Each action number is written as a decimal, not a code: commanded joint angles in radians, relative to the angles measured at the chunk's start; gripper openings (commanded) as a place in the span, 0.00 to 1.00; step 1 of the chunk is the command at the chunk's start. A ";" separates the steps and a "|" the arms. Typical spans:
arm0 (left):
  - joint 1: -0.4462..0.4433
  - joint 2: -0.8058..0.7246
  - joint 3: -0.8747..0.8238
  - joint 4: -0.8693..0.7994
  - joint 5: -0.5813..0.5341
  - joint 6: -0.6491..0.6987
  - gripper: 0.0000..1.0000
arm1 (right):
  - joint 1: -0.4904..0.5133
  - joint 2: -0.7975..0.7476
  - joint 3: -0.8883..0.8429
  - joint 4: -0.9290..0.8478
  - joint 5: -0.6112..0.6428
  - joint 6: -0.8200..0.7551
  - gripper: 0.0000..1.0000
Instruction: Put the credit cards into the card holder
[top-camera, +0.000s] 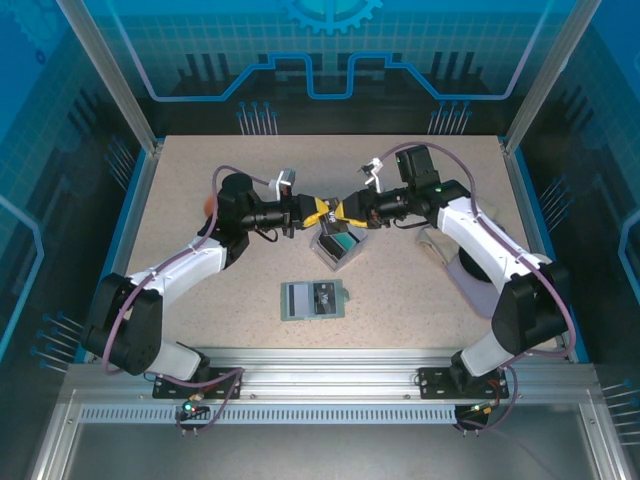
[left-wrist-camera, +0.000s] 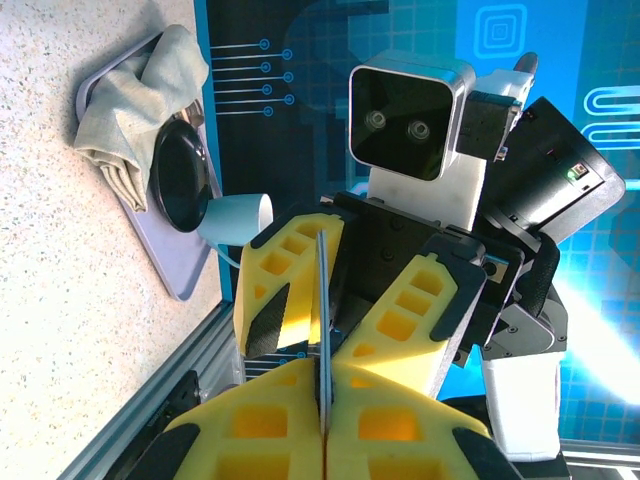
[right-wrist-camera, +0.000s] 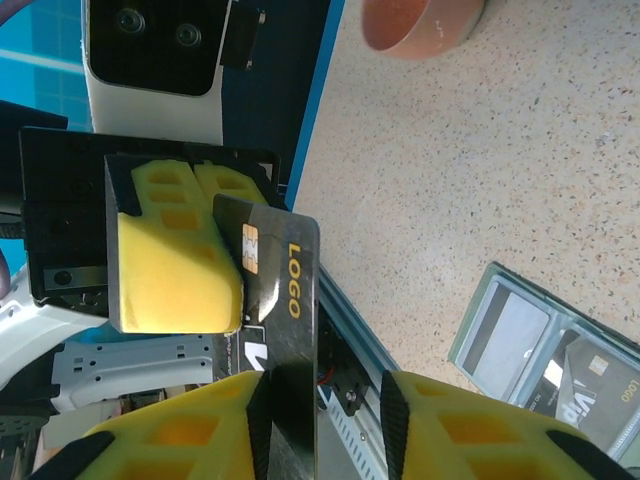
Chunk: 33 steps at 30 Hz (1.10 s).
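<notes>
Table (top-camera: 420, 300): speckled beige top, both arms reach in from near edge and meet nose to nose at ctr.

Tray (left-wrist-camera: 175, 265): grey, at table's R edge. It holds a crumpled cloth (left-wrist-camera: 130, 110) and a black pan (left-wrist-camera: 180, 180); a light blue cup (left-wrist-camera: 240, 215) stands at its near end.

Card holder (top-camera: 297, 300): lies flat and open on the table, grey inside up, nearer the bases than the grippers. Dark VIP card (right-wrist-camera: 590, 385) sits in its R half; L half shows a pale window.

Clear box (top-camera: 320, 248): just beyond the holder, below the two grippers, w/ teal card (top-camera: 341, 243) inside.

Orange bowl (right-wrist-camera: 420, 25): far L of table, well apart from the rest.

Left gripper (top-camera: 322, 210): raised above the table, yellow pads pressed together on one end of the dark card (right-wrist-camera: 280, 300).

Right gripper (top-camera: 345, 211): faces the L one. Jaws are spread, one finger on each side of the card's other end. Card looks right up against one pad, a clear gap to the other, no pinch.

Dark card: held off the table over the clear box, "LOGO" and gold chip readable from R wrist cam. Seen edge-on from L wrist cam as a thin vertical line between the pads. It is not in the holder.
</notes>
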 joint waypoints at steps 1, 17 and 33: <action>-0.009 -0.035 0.017 0.108 0.039 0.001 0.02 | 0.035 0.033 -0.002 0.036 -0.039 0.021 0.37; -0.009 -0.054 0.007 0.142 0.047 -0.002 0.20 | 0.005 0.010 0.001 -0.079 0.159 0.010 0.12; -0.009 -0.041 -0.001 0.241 0.060 -0.058 0.14 | -0.013 0.018 -0.010 -0.089 0.156 0.024 0.22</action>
